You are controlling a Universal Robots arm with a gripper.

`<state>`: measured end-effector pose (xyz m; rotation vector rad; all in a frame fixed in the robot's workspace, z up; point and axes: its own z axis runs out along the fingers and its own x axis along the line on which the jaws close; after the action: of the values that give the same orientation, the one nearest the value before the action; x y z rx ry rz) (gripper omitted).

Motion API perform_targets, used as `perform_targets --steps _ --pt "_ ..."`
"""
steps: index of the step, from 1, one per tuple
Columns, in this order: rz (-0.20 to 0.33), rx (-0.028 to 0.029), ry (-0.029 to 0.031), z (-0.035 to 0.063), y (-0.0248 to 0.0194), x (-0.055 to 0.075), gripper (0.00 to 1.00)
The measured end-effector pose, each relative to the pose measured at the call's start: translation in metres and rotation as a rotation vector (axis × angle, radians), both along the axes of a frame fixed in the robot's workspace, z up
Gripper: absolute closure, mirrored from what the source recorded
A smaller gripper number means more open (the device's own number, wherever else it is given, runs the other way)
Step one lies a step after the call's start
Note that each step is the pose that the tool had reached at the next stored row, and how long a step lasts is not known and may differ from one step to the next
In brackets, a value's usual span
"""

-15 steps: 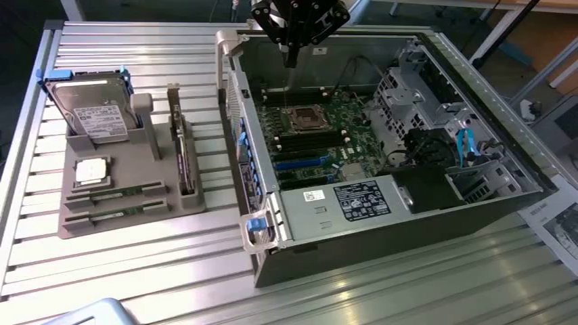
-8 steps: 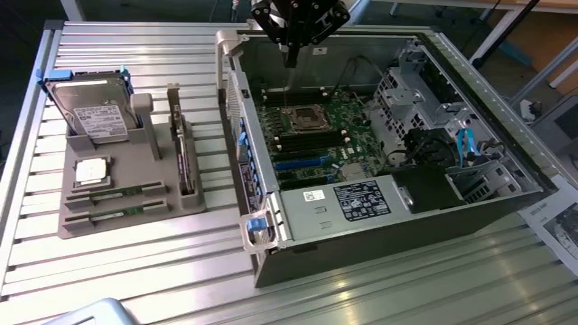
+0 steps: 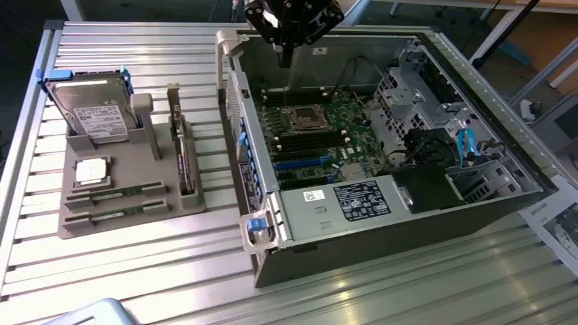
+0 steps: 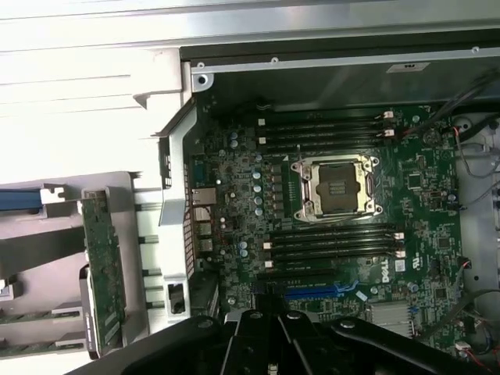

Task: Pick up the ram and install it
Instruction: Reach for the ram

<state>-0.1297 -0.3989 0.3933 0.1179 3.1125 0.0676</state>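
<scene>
Ram (image 3: 118, 191) and its twin (image 3: 119, 214) lie slotted in the gray holder (image 3: 131, 166) beside the computer case (image 3: 298, 230). It looks light, stiff and fragile, best pinched along its long edges, clear of the chips. The gripper (image 3: 285, 59) hangs clenched and empty above the case. Bare table separates holder from case, and the case rim is the edge to clear.

Ribbed, silvery metal worktop (image 3: 135, 271) under even, soft light. Past its far corner are orange-brown floor (image 3: 546, 40) and a slanting dark furniture leg (image 3: 505, 30).
</scene>
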Motion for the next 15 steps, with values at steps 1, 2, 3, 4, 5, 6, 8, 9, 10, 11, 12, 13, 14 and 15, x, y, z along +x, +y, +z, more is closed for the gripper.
perform_targets --steps 1,2,3,4,5,6,8,9,10,11,12,13,14,15 --pt "0.0 0.0 0.0 0.0 0.0 -0.002 0.9" --pt "0.0 0.0 0.0 0.0 0.0 -0.006 0.9" --pt "0.0 0.0 0.0 0.0 0.0 -0.009 0.9" --pt "0.0 -0.0001 0.0 0.0 0.0 -0.014 0.9" --pt "0.0 0.0 0.0 0.0 0.0 -0.017 0.9" --pt "0.0 0.0 0.0 0.0 0.0 -0.02 0.9" --pt "0.0 0.0 0.0 0.0 0.0 -0.028 0.9" --pt "0.0 0.0001 -0.0001 -0.0001 0.0 -0.03 0.9" --pt "0.0 0.0 0.0 0.0 0.0 -0.032 0.9" --pt "0.0 0.0 0.0 0.0 0.0 -0.035 0.9" --pt "0.0 0.0 0.0 0.0 0.0 -0.037 0.9" --pt "0.0 0.0 0.0 0.0 0.0 -0.039 0.9" --pt "0.0 0.0 0.0 0.0 0.0 -0.041 0.9" --pt "0.0 0.0001 0.0 0.0 0.0 -0.044 0.9"
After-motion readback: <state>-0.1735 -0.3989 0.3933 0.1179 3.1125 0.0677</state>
